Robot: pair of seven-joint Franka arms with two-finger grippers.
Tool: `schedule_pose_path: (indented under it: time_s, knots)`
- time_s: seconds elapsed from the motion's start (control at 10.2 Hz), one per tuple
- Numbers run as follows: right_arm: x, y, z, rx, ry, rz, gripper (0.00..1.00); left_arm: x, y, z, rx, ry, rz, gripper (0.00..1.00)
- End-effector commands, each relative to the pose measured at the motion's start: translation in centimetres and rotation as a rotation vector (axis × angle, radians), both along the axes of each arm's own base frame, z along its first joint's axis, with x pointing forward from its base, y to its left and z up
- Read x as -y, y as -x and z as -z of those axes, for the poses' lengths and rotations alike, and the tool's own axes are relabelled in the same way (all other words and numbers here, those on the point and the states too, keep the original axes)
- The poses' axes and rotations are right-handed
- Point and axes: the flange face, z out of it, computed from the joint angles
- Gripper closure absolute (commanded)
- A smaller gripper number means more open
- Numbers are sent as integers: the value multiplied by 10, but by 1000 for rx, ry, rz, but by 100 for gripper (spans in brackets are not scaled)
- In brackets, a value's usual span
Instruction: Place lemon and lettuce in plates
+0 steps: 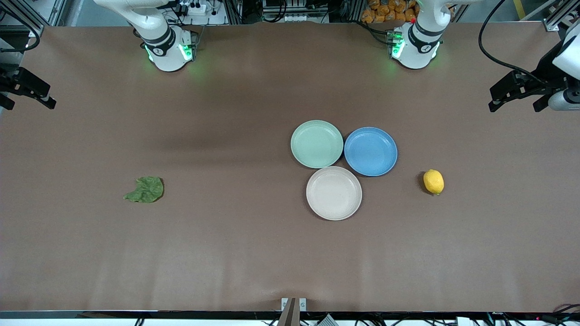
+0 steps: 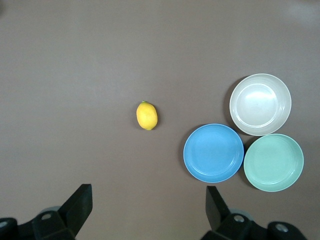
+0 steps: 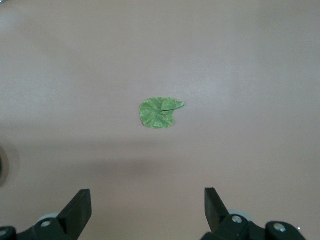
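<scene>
The yellow lemon [image 1: 433,181] lies on the brown table toward the left arm's end, beside the blue plate; it also shows in the left wrist view [image 2: 147,115]. The dark green lettuce [image 1: 145,189] lies flat toward the right arm's end and shows in the right wrist view [image 3: 159,112]. The mint green plate [image 1: 316,144] and the beige plate [image 1: 334,193] sit mid-table, both empty. My left gripper [image 1: 516,95] hangs open and empty high over the table's edge at the left arm's end. My right gripper [image 1: 27,93] hangs open and empty at the right arm's end.
A blue plate [image 1: 370,151] touches the mint and beige plates, between them and the lemon. The brown table [image 1: 226,253] spreads wide around the lettuce.
</scene>
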Motion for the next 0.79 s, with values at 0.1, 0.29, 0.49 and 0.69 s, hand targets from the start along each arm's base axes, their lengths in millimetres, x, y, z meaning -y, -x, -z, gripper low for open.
schedule_pose_path:
  time_s: [0.1,0.29,0.49,0.69]
  knots:
    - [-2,1,6,-22,9,-23,0,-1,7,-3,-27,15,46,0]
    - [3,2,8,-33,8,-16,0,-4,4,-1,-32,20,46,0]
    - [5,-1,16,-45,8,-11,0,-5,-3,10,-52,23,43,0]
    - [11,-13,52,-75,7,2,0,-4,-12,26,-81,17,46,0]
